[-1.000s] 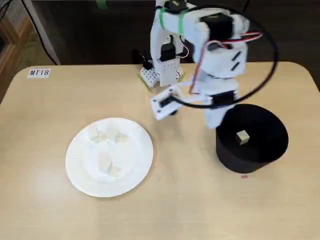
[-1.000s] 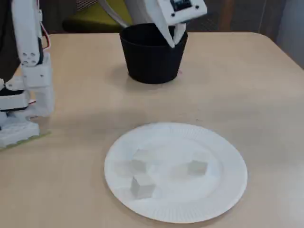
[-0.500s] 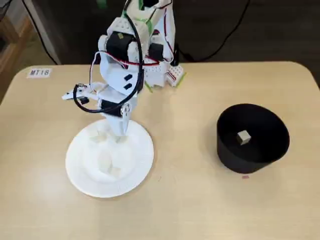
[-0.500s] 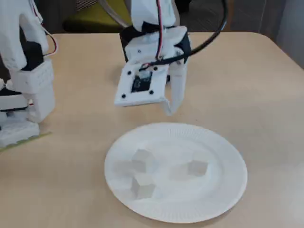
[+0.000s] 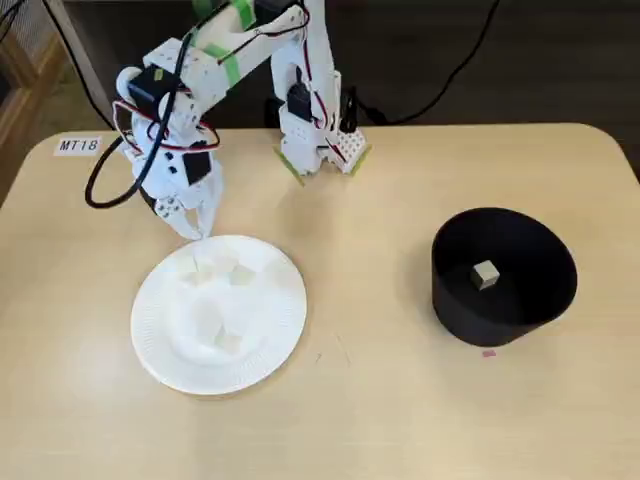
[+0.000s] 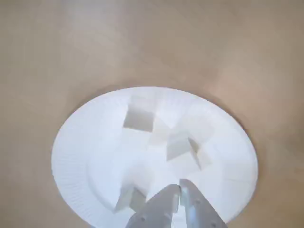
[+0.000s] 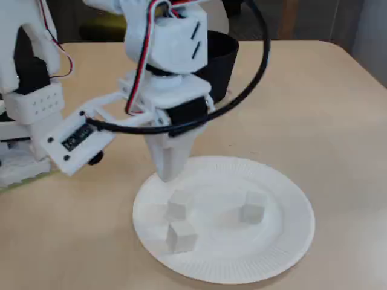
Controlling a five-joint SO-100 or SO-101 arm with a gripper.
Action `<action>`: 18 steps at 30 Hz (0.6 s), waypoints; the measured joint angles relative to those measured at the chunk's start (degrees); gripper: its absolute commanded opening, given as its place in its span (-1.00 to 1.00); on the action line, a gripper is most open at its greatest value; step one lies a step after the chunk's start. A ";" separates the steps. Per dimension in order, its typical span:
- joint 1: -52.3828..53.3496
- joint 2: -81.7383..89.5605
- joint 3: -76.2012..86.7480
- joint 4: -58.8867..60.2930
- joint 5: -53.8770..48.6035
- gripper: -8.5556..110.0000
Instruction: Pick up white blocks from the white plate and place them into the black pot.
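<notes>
The white plate [image 5: 150, 330] lies at the table's left in a fixed view, with white blocks [image 5: 240, 273] on it. Three blocks show in the other fixed view, two at the left [image 7: 177, 209] [image 7: 181, 236] and one at the right [image 7: 252, 212]. My gripper [image 5: 196, 226] hangs shut and empty just over the plate's rim [image 7: 284, 241], its tip [image 7: 169, 173] above the leftmost blocks. In the wrist view the fingers [image 6: 166, 209] meet at the bottom edge over the plate [image 6: 71, 161] and a block [image 6: 138, 118]. The black pot [image 5: 505, 300] stands at the right holding one block [image 5: 486, 275].
The arm's white base [image 5: 318, 140] is fixed at the table's back middle. A small label [image 5: 78, 146] lies at the back left corner. Black cables loop around the arm. The pot [image 7: 221, 57] sits behind the arm in the other fixed view.
The arm has swung from over the black pot across to the plate and dropped toward its rim. One block stays in the pot. The plate's blocks have not moved.
</notes>
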 measured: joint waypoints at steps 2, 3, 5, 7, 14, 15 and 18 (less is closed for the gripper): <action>0.00 -2.46 -1.85 1.41 0.44 -0.60; -0.09 -3.34 -2.29 1.49 0.18 -0.53; -0.09 -4.13 -2.37 2.55 0.00 -0.38; 0.00 -4.66 -2.46 3.08 -0.44 -0.30; 0.00 -6.94 -2.90 2.81 -1.32 -0.25; 0.00 -7.29 -2.90 2.37 -1.49 -0.25; -0.09 -8.44 -2.99 0.62 -2.20 -0.26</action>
